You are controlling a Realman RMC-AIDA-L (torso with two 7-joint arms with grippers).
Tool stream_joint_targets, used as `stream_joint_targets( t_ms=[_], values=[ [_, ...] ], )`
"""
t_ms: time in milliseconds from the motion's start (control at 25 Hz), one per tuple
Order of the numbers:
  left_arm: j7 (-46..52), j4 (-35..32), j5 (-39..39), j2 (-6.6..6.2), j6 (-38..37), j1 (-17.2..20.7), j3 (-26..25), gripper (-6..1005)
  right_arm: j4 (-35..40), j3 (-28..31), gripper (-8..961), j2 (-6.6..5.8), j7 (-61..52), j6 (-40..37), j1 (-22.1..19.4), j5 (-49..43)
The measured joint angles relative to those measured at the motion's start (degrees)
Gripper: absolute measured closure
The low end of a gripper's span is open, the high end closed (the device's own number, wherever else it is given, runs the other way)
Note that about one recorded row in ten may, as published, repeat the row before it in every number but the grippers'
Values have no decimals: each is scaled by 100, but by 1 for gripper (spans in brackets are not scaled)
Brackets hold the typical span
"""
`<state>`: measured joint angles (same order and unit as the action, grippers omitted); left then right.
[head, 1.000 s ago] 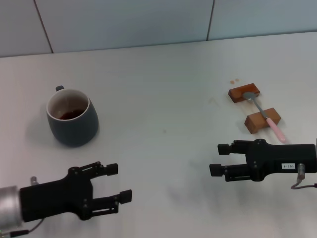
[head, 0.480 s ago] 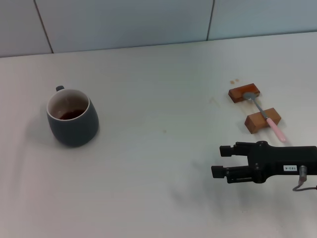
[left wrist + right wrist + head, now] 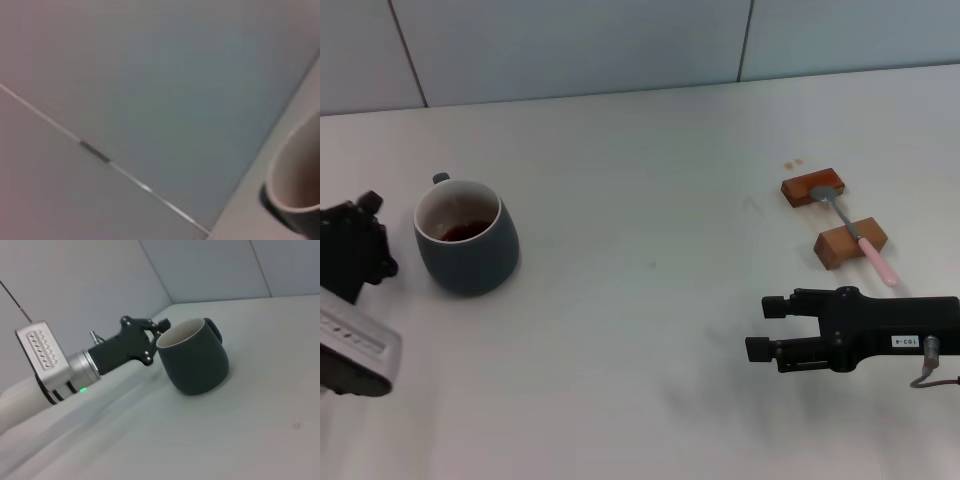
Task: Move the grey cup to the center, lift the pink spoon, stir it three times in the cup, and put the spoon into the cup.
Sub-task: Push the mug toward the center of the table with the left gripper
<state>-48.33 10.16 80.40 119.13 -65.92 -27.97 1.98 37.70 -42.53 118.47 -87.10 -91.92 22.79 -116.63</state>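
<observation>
The grey cup [image 3: 467,236] stands at the left of the bench [image 3: 640,180], not yet in the center. The left pincer [image 3: 360,240] is just beside it (I cannot tell its opening). The pink spoon [image 3: 860,243] lies across two wooden blocks [image 3: 832,217], raised for easy grasping. The right pincer [image 3: 760,327] waits nearby, open and empty.

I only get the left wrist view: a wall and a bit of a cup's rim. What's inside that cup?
Observer: The head view shows a little dark brown liquid at the bottom of the cup.
Visitor: Is there a spoon anywhere?
Observer: Yes, the spoon lies across two wooden blocks, far over on the robot's right.
Visitor: Is anything holding it?
Observer: No. The right gripper hovers open and empty near the blocks; the left gripper is beside the cup.
</observation>
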Motion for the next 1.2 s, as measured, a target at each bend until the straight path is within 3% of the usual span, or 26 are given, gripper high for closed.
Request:
stream_joint_targets(
  t_ms=[80,720,920,1080,1200],
  values=[
    [-164,117,229,2,206,-39,-8,1001,0,0,116,0,0,-6,21,2],
    [-166,600,1372,5,284,-78,-28,977,-7,0,120,3,0,-18,39,0],
    [-111,1004,2002,5,339,-251,-68,969,-16,-1,121,23,0,-5,39,0],
    [254,1180,2446,5,476,-438,-70,963,-61,0,123,27,0,12,67,1],
    [1451,1254,2897,-2,189,-465,-74,959,-68,58,123,32,0,-6,34,97]
  ],
)
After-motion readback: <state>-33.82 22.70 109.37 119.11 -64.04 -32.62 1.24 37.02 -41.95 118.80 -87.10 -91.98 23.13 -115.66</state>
